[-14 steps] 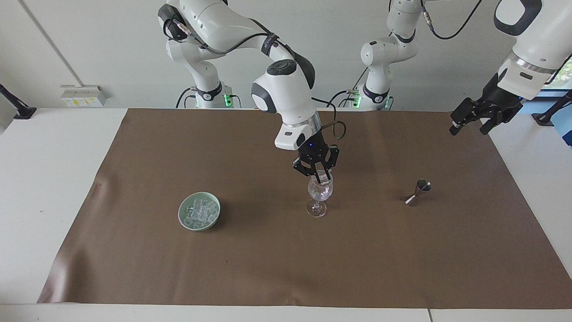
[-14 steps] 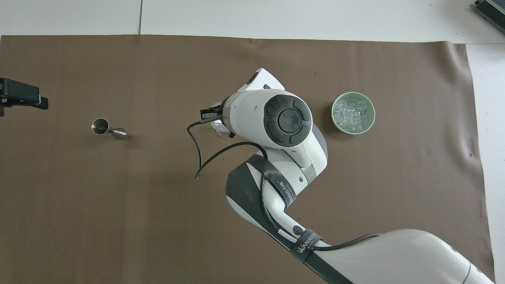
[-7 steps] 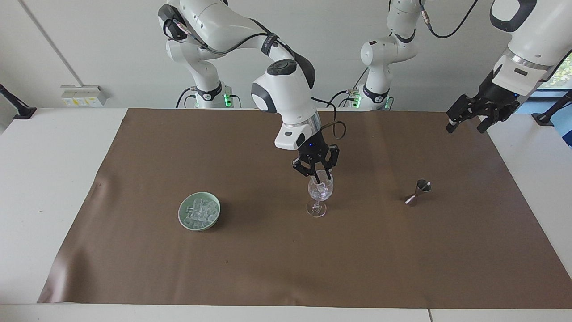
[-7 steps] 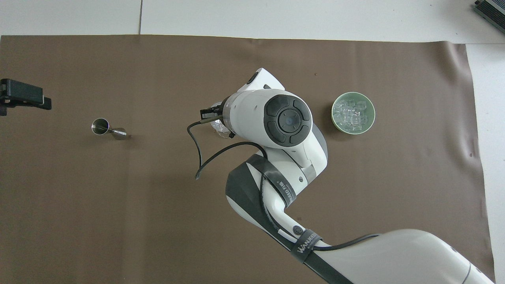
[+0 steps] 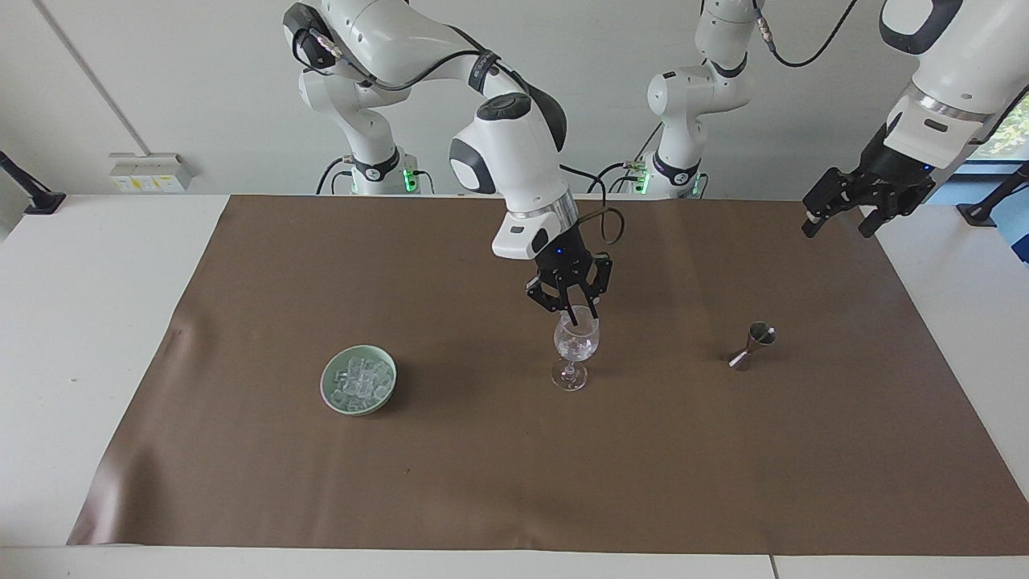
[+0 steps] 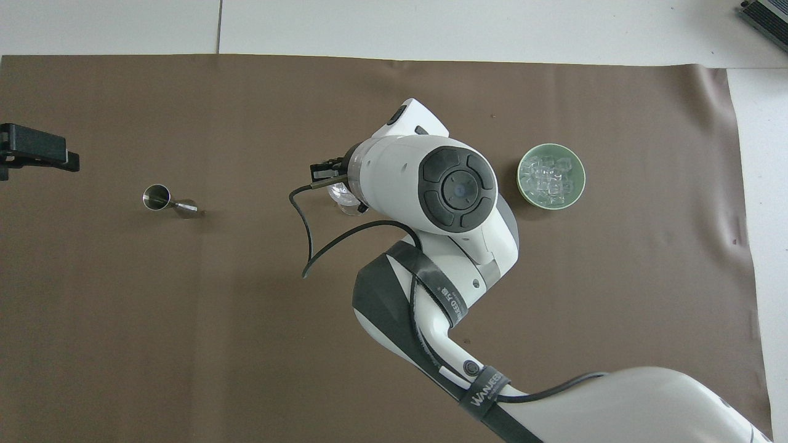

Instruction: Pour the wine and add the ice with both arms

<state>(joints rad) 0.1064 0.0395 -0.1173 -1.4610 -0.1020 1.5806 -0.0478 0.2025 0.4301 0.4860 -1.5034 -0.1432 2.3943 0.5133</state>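
Observation:
A clear stemmed wine glass (image 5: 575, 347) stands mid-cloth with a few ice chunks in its bowl. My right gripper (image 5: 583, 319) hangs just above its rim, fingers pointing down, slightly open and empty. The heap of ice (image 5: 359, 378) lies in a green bowl (image 5: 328, 388) toward the right arm's end of the table. In the overhead view the right arm covers most of the glass (image 6: 340, 195); the ice (image 6: 550, 178) and the bowl (image 6: 522, 187) show. My left gripper (image 5: 838, 231) waits open and empty in the air over the cloth's edge at the left arm's end.
A steel jigger (image 5: 754, 344) stands on the brown cloth (image 5: 514, 482) between the glass and the left arm's end; it also shows in the overhead view (image 6: 167, 201). White tabletop (image 5: 80, 322) borders the cloth.
My right gripper has risen a little off the glass's rim. My left gripper has stayed in place at its end of the table.

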